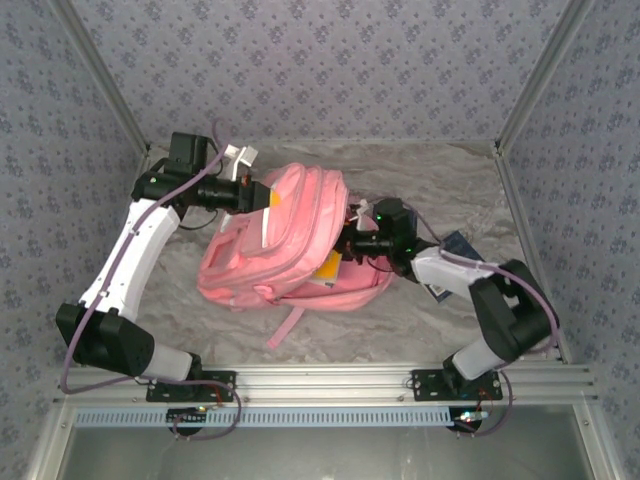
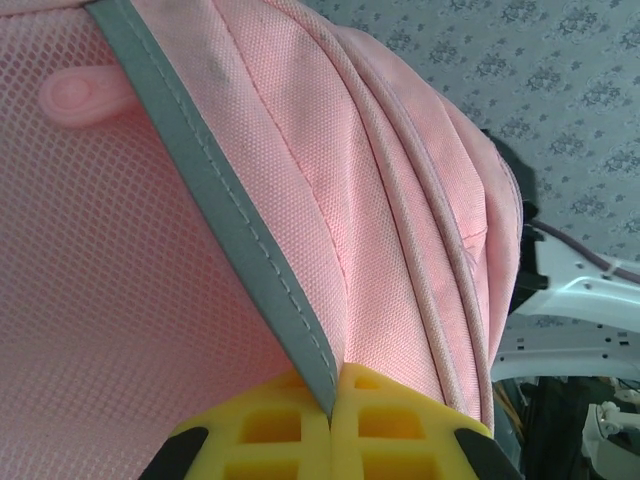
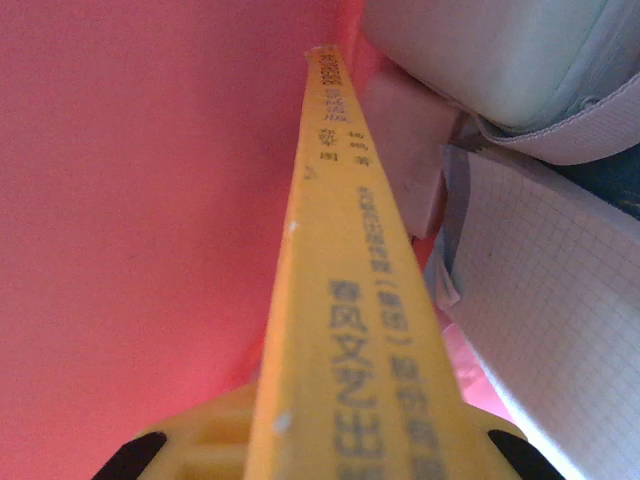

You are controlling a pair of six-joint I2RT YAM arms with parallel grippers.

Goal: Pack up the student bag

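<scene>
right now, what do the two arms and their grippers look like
Both have white tubular links between bulky black joint housings, the left arm and the right arm alike. A purple cable trails along each. A green light glows on the right wrist. The left gripper and right gripper carry yellow, grid-ribbed finger pads with black edges.

The left arm [image 1: 135, 245] rises from its near-left base, folds at the elbow and runs up the left side to the far corner, where the wrist turns right. The left gripper [image 1: 262, 197] points right, its yellow fingers [image 2: 270, 425] pressed together on a grey strip of the student bag [image 2: 400, 200]. The right arm [image 1: 505, 310] bends at the near right and reaches left, with a green light on its wrist. The right gripper [image 1: 347, 243] seems clamped on a thin yellow book [image 3: 350, 300] — fingers [image 3: 205, 450] nearly closed.
</scene>
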